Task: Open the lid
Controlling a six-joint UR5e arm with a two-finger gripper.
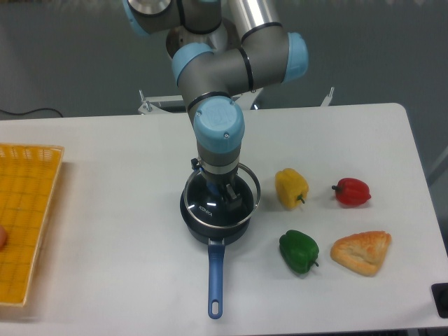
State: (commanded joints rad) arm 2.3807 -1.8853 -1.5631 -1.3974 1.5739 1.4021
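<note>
The glass lid (241, 204), clear with a metal rim and small white lettering, sits tilted over the dark blue saucepan (198, 229). Its right rim is raised and stands out past the pan's edge. My gripper (225, 192) points straight down at the lid's centre. Its dark fingers are closed around the middle, where the blue knob is hidden between them. The saucepan's long blue handle (215, 280) points toward the table's front edge.
A yellow pepper (291, 187), a red pepper (351, 191), a green pepper (299, 250) and a pastry piece (362, 251) lie right of the pan. An orange basket (26, 217) stands at the left edge. A dark object (441, 299) sits at the front right corner.
</note>
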